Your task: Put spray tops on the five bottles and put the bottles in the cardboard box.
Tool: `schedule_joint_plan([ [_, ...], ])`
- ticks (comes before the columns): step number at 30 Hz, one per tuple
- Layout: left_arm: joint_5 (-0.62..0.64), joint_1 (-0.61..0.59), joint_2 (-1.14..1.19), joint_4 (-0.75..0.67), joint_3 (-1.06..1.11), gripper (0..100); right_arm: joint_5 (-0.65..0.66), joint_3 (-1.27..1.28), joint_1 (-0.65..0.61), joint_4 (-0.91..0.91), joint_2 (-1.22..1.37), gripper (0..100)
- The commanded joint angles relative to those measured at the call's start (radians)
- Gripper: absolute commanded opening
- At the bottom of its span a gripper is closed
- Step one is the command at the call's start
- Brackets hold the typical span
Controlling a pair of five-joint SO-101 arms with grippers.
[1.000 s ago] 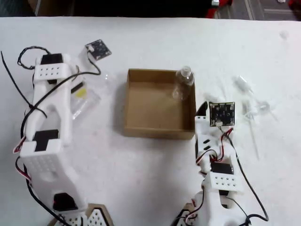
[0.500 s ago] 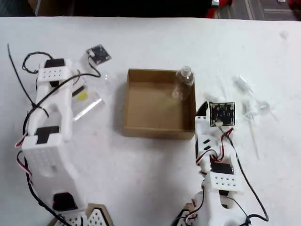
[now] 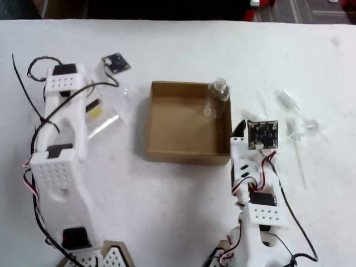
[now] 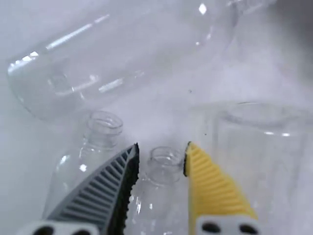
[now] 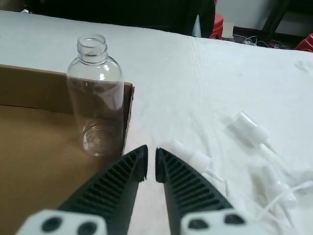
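Observation:
Several clear open-necked bottles (image 4: pixel 117 63) lie in a pile on the white table, left of the cardboard box (image 3: pixel 167 119). My left gripper (image 4: pixel 161 159) is open, its grey finger and yellow finger (image 4: pixel 208 186) on either side of one small bottle's neck (image 4: pixel 165 164). In the high view the left gripper (image 3: pixel 93 107) sits over these bottles (image 3: pixel 108 123). One uncapped bottle (image 5: pixel 95 95) stands upright in the box's far right corner (image 3: pixel 217 97). My right gripper (image 5: pixel 151 164) is slightly open and empty beside the box's right wall. White spray tops (image 5: pixel 249 128) lie loose to the right (image 3: pixel 297 119).
The right arm (image 3: pixel 253 167) stands just off the box's right side. A small circuit board (image 3: pixel 115 64) hangs on a cable near the left arm. The spray tops' thin tubes (image 3: pixel 300 161) trail across the cloth at the right.
The left arm has shifted a little over the bottle pile, and the lying bottles have been nudged. The right arm, box and standing bottle are unchanged.

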Motion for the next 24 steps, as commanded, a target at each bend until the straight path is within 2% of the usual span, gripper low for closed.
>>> schedule_joint_plan([
  [1, -0.009, 0.004, -0.018, 0.114, -0.117, 7, 0.008, -0.032, -0.007, -0.021, 0.004, 2.1],
  [4, -0.012, 0.004, -0.01, 0.135, -0.143, 2, 0.008, -0.032, -0.007, -0.021, 0.004, 2.1],
  [7, -0.008, 0.001, -0.019, 0.152, -0.152, 2, 0.008, -0.032, -0.007, -0.021, 0.004, 2.1],
  [13, 0.002, 0.042, -0.081, 0.298, -0.224, 2, 0.008, -0.032, -0.005, -0.021, 0.004, 2.1],
  [19, 0.147, 0.11, -0.216, 0.505, -0.404, 2, 0.008, -0.032, -0.005, -0.021, 0.004, 2.1],
  [24, 0.304, 0.128, -0.389, 0.511, -0.433, 2, 0.008, -0.032, -0.001, -0.021, 0.004, 2.1],
])
